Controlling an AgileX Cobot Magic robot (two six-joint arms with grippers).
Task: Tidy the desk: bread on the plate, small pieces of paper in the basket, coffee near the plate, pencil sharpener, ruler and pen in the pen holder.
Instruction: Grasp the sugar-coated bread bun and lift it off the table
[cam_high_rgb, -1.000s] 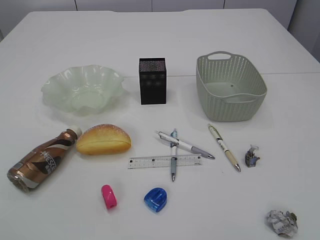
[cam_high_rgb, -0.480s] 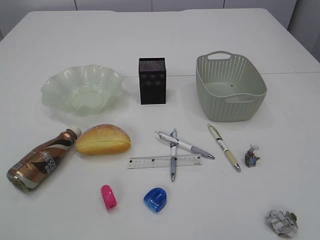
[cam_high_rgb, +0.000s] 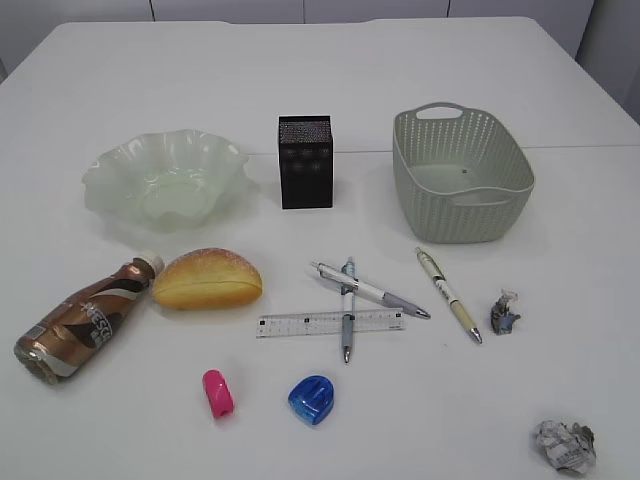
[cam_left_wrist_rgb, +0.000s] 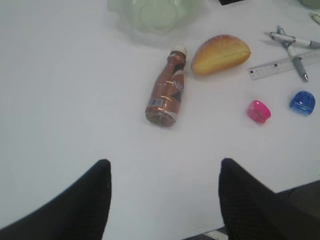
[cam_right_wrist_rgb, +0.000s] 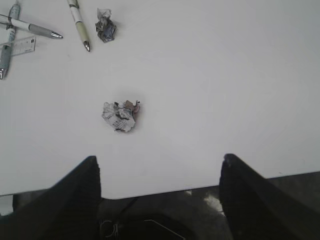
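Nothing is sorted yet; all items lie loose on the counter (cam_high_rgb: 560, 200).

Coffee bottle (cam_high_rgb: 85, 316): lies on its side at far left, cap toward the plate (cam_high_rgb: 166, 180), long axis running diagonally. Smooth and round, likely to roll; grip across the body.

Bread (cam_high_rgb: 207, 278): just right of the cap, long axis left-right. Probably soft; grip across its short width.

Pink sharpener (cam_high_rgb: 217, 392) and blue sharpener (cam_high_rgb: 311, 399): small, rigid, light.

Ruler (cam_high_rgb: 330, 322): thin, flat, left-right, under one of two crossed pens (cam_high_rgb: 368, 290); clear them first. A third pen (cam_high_rgb: 449, 295) points toward the basket (cam_high_rgb: 462, 176).

Paper balls (cam_high_rgb: 563, 444): light, crushable.

Left gripper (cam_left_wrist_rgb: 165, 200) and right gripper (cam_right_wrist_rgb: 160, 192): jaws spread, holding nothing.
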